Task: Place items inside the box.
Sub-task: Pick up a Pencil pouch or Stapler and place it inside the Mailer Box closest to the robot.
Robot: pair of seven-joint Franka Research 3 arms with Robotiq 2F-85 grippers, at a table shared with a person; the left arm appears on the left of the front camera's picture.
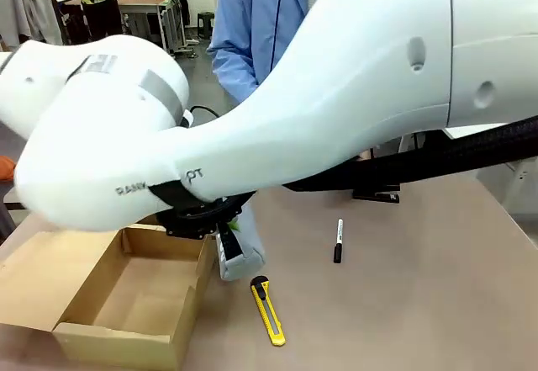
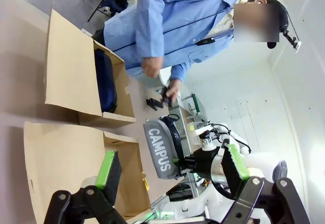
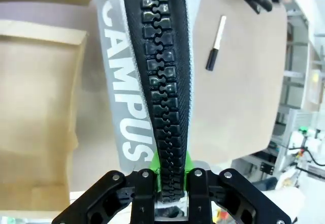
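currently the right end effector (image 3: 171,172) is pinching the grey zip pencil pouch (image 3: 119,97) by one end of its black zipper (image 3: 162,82), jaws squeezed nearly together on the fabric. the pouch is hanging lengthwise at the lower centre of the front view, just beside the right wall of the open cardboard box (image 1: 118,341) in the lower left; whether its lower end is touching the desk (image 1: 437,304) is not showing clearly. the pouch is looking soft and light, a fabric sleeve likely to be sagging and swinging rather than holding its shape. the zipper ridge is seeming a sensible hold, its teeth giving the green pads something ribbed to bite, where the smooth printed side would probably be slipping. the left end effector (image 2: 170,159) is standing wide with nothing between its pads. the yellow utility knife (image 1: 269,310) and black marker pen (image 1: 338,241) are lying on the desk right of the box, both stiff and slim, probably calling for a crosswise pinch at mid-length.
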